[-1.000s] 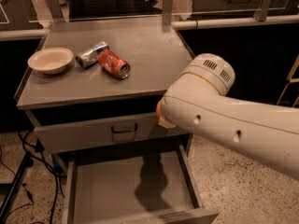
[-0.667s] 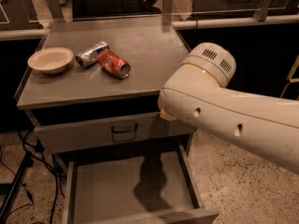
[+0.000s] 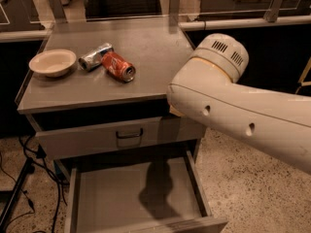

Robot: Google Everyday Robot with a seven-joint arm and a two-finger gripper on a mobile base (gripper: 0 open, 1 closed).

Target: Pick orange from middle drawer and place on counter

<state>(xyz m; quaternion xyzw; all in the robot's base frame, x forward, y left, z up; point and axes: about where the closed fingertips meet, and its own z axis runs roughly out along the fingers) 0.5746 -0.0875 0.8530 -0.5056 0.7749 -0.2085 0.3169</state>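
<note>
Orange not seen in the bare middle drawer [image 3: 112, 198]. The arm [image 3: 233, 106] has risen beside the counter [image 3: 146, 67], hiding the gripper, so I cannot tell its grasp. Placing likely comes next.

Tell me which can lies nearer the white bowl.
The crumpled silver can, just right of the bowl; the red soda can lies farther right. The claw is hidden behind the arm.

The arm [image 3: 252, 120] is a thick, smooth cream-white shell. Its rounded joint cap [image 3: 214, 67] carries dark vent slots [image 3: 228, 52] at 1 o'clock, with a tan seam below. Two small round holes [image 3: 206, 109] dot the side. The gripper is hidden behind the arm.
</note>
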